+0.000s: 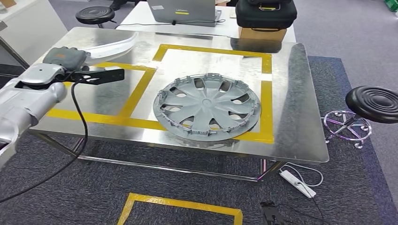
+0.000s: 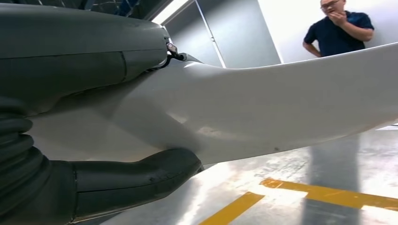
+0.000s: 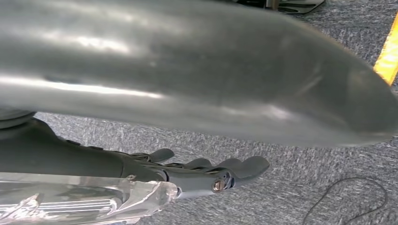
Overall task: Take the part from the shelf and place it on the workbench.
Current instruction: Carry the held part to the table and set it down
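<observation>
The white part [image 2: 281, 103] runs off the frame edge; a blurred grey cover hides most of the right robot hand [image 3: 206, 171].

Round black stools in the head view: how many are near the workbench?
2. One round black stool stands beyond the steel workbench's far left corner; the other black stool, on a chrome base, stands by its right edge. More could be outside the picture.

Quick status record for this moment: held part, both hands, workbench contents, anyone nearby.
held part: white curved panel, gripped by left hand, thumb under it, hovering over the workbench's left taped zone
left hand: holding the panel
right hand: fingers extended, nothing in it, hanging above grey carpet
workbench: steel top with yellow tape outlines; grey hubcap lies flat in the right outline
nearby: person standing beyond the bench
placement: panel not yet set down
</observation>
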Motion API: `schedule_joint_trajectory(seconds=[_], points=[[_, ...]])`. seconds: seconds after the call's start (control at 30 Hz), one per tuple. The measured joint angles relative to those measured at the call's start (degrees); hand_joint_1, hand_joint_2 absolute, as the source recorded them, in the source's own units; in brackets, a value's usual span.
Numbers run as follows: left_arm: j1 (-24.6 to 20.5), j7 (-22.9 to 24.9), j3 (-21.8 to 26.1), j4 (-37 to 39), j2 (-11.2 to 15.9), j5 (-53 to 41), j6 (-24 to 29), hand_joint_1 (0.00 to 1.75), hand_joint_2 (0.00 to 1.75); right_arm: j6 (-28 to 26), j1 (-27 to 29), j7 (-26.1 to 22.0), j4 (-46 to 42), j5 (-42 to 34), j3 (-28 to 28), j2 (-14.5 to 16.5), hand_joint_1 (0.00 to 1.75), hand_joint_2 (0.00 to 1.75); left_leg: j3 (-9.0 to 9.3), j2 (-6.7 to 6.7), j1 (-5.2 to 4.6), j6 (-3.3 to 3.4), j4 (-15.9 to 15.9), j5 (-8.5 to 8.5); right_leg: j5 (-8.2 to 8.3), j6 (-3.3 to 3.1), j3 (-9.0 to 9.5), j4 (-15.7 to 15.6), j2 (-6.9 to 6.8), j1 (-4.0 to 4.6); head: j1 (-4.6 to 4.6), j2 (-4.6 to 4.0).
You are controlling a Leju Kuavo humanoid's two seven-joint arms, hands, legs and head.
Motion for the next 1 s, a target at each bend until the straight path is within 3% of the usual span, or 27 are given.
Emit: schedule_joint_trajectory(seconds=[0.63,0.77,0.9,1.0], points=[[-0.01,3.62,1.42,0.33,3.09,-0.71,-0.67,1.75,1.75,0.35,0.22,0.45,0.0,0.12,0.02,0.02,0.0,0.0,0.0,0.0,0.01,0.0,0.0,0.0,-0.01,-0.01,0.0,0.0,-0.01,0.02,-0.01,0.01],[-0.01,3.84,1.5,0.34,3.25,-0.55,-0.54,0.0,1.75,0.43,0.23,0.46,0.0,0.25,0.02,0.02,0.0,0.0,0.0,0.0,0.01,0.0,0.0,0.0,-0.01,-0.01,0.0,0.0,0.0,0.02,0.0,0.0],[-0.01,3.76,1.84,0.34,3.46,-0.12,-0.45,0.0,1.75,0.54,0.23,0.51,0.0,0.27,0.02,0.02,0.0,0.0,0.0,0.0,0.02,0.0,0.0,0.0,-0.01,-0.01,0.0,0.0,-0.01,0.02,-0.01,-0.01],[0.0,3.56,2.33,0.34,3.56,0.25,-0.37,0.0,0.44,0.6,0.25,0.54,0.0,0.3,0.02,0.05,0.0,0.0,0.0,0.0,0.02,0.0,0.0,0.0,-0.01,-0.02,0.0,0.0,0.0,0.03,-0.02,-0.02]])
